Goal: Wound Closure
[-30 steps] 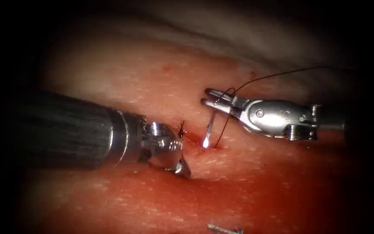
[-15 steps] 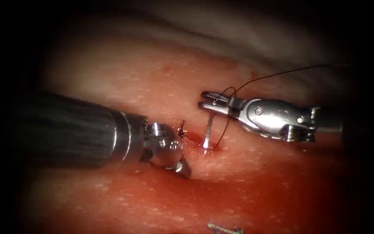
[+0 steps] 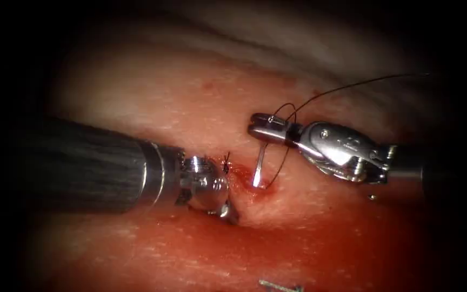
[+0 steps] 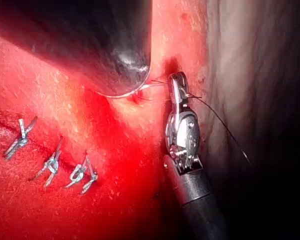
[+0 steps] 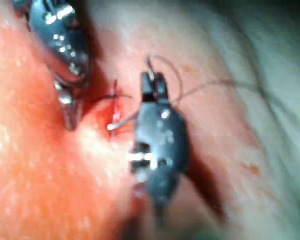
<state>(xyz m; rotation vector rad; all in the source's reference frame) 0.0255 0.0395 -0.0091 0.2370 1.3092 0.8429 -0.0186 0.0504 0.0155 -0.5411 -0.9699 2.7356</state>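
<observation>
Right of centre in the endoscope view, the right tool (image 3: 259,126) is clamping the needle (image 3: 259,165) near its tail, so its point is entering the tissue (image 3: 152,108) just right of the cut (image 3: 239,181). The thread (image 3: 347,89) is trailing toward the upper right. At centre left, the left tool (image 3: 225,208) is pressing its tip on the cut's left edge, seemingly steadying it; whether its pincer is apart or together, I cannot tell.

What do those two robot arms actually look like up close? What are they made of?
Each arm is a long, thin, dark grey shaft with a faint streaky grain. The left tool has a silver collar and a rounded, shiny metal wrist. The right tool is polished silver too, with small round pins or screws along its jointed wrist and two slim metal jaws.
</observation>
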